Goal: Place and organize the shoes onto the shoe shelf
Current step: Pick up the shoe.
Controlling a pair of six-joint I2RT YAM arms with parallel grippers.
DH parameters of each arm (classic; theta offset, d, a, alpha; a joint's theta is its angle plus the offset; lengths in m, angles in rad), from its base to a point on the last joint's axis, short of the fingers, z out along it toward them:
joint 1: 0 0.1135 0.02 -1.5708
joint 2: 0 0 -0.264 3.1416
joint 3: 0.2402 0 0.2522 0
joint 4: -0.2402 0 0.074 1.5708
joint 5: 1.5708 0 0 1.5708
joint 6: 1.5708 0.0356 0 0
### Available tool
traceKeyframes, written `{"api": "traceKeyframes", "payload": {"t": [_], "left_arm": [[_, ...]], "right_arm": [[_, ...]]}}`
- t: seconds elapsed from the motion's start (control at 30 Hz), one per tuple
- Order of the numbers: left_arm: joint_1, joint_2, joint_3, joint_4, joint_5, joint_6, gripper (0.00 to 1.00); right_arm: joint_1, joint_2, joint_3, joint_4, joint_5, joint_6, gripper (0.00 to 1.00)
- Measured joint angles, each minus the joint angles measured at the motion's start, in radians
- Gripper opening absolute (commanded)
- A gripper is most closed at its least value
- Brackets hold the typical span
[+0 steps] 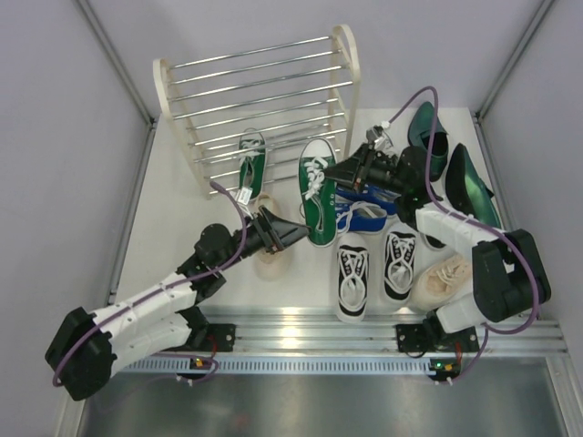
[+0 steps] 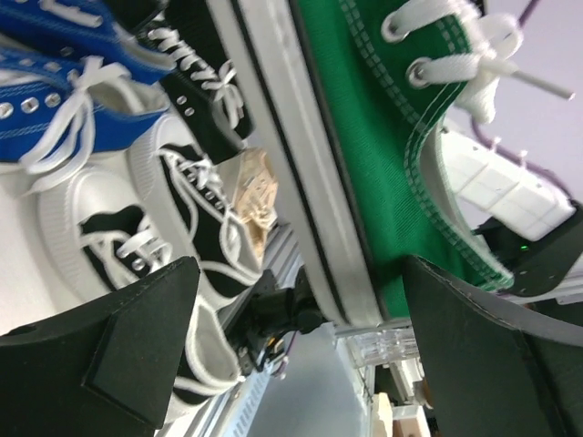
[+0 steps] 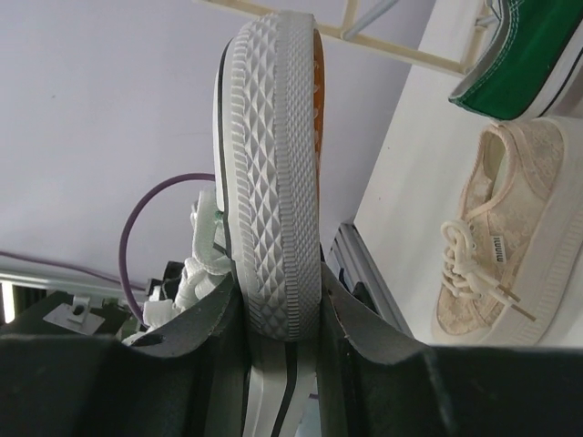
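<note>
Green sneaker [image 1: 316,193] is held up in front of shoe shelf's right end, long axis near-far, toe toward the rack. Right gripper [image 1: 342,171] pinches forefoot from the right. Left gripper [image 1: 293,233] spread wide at heel, holding nothing. Mate [image 1: 252,159] on low tier, to the left; likely target beside it.

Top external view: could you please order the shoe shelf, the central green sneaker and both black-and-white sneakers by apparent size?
1. Chrome-rod shoe shelf with cream side panels.
2. Green canvas lace-up sneaker, possibly nearer the camera.
3. Black-and-white canvas sneakers: alike, tied.
</note>
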Motion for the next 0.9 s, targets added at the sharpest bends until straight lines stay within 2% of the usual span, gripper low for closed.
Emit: {"api": "traceKeyframes", "payload": {"t": [0.27, 0.63, 0.9], "left_arm": [[-0.001, 0.13, 0.059, 0.212, 0.01, -0.092, 0.98], [-0.001, 0.146, 0.093, 0.262, -0.001, -0.158, 0.98], [-0.005, 0.15, 0.093, 0.278, -0.073, -0.191, 0.97]], "right_arm": [[0.01, 0.001, 0.011, 0.023, 0.008, 0.023, 0.0], [0.001, 0.054, 0.068, 0.053, 0.044, 0.042, 0.0], [-0.004, 0.077, 0.114, 0.05, 0.092, 0.034, 0.0]]}}
